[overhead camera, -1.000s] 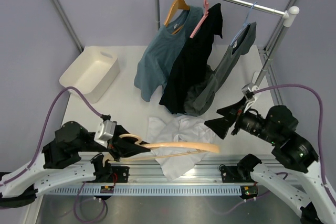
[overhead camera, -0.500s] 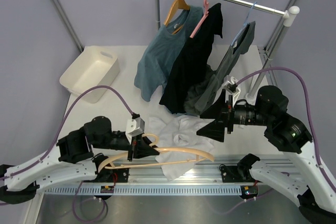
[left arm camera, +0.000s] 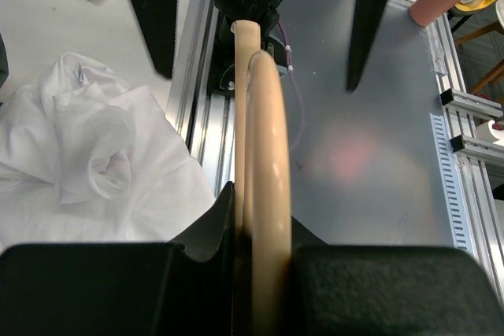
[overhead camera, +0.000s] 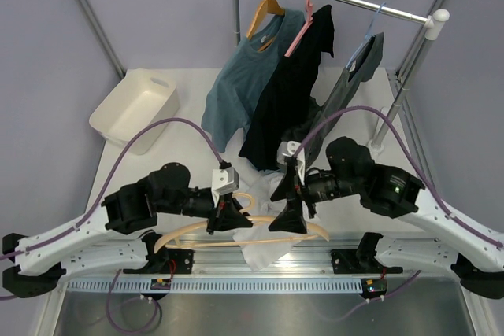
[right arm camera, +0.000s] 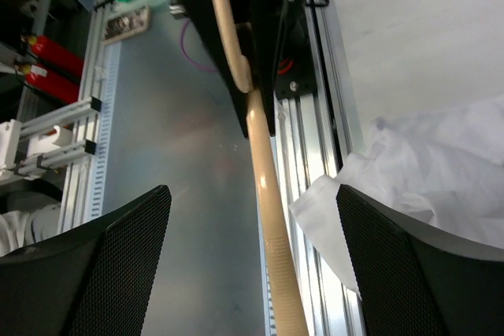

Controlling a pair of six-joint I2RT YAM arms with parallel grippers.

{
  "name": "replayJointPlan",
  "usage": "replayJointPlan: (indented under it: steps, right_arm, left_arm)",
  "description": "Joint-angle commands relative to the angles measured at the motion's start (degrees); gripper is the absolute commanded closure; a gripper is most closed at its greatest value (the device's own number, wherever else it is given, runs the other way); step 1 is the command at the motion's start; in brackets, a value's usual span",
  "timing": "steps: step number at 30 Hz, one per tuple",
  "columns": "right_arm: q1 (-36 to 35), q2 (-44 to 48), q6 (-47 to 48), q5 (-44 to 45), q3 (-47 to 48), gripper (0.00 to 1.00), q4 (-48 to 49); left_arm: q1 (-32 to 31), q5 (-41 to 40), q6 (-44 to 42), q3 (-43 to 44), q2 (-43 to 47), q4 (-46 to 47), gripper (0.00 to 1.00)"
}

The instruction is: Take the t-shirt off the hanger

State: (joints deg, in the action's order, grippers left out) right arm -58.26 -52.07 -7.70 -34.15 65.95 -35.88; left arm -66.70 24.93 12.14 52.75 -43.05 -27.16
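At near edge, t-shirt [left arm camera: 94,163]: soft, light; pinch loose cloth.
hanger [left arm camera: 264,155]: stiff; left gripper [overhead camera: 230,218] clenched on it.
right gripper [overhead camera: 288,214]: released.

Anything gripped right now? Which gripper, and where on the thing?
Left gripper is shut on the hanger, near its middle by the hook. Right gripper is open, straddling one hanger arm, holding nothing.
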Motion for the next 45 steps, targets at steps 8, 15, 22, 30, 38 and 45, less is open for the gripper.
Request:
replayJointPlan:
  steps: [8,15,22,30,38,45]
  right_arm:
    - [-5.0,-5.9,2.3,9.9,-2.4,0.35,4.0]
    - [-6.3,-5.6,0.6,7.9,-6.2,0.55,9.5]
    - [-7.7,-6.7,0.1,10.4,-7.7,0.73,12.1]
    - [-8.6,-6.2,-0.8,11.4,-9.1,1.00,14.7]
    - [-8.6,0.9,-4.1,11.8,-12.5,1.00,15.8]
    - [-8.6,7.2,-5.5,13.0,-14.2,1.00,14.3]
  left_arm:
    - [0.0,2.8,0.2,0.3,3.3,3.2,1.00]
    - [0.0,4.1,0.7,-0.8,3.2,4.3,1.00]
    - [0.0,3.6,1.7,-0.5,3.1,4.9,1.00]
    - [0.1,2.9,2.8,1.4,2.3,4.0,1.00]
    - [0.0,2.4,3.2,2.1,3.5,4.3,0.41]
    - [0.0,1.4,4.2,2.1,3.5,4.7,0.21]
